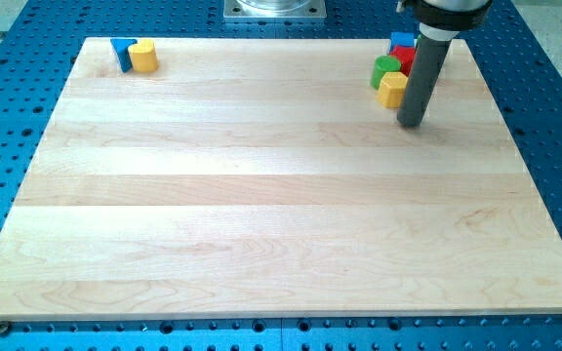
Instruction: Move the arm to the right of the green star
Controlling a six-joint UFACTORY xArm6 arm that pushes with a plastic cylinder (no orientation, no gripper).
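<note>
Most board (261,214) open — my tip (412,123) just right of yellow block (392,90).

Straight cylindrical rod, dark grey, matte, smooth along its whole visible length, no seams, screws or markings to be made out. Faint lighter sheen down the side toward the view's left. Lower end, my tip (412,122), cut flat and blunt, same width as the shaft, slightly darker at the rim. Above the rod, a wider black collar or housing, rounded, glossy, cut off by the view's top edge. No cables visible. Rest of arm out of frame.
</note>
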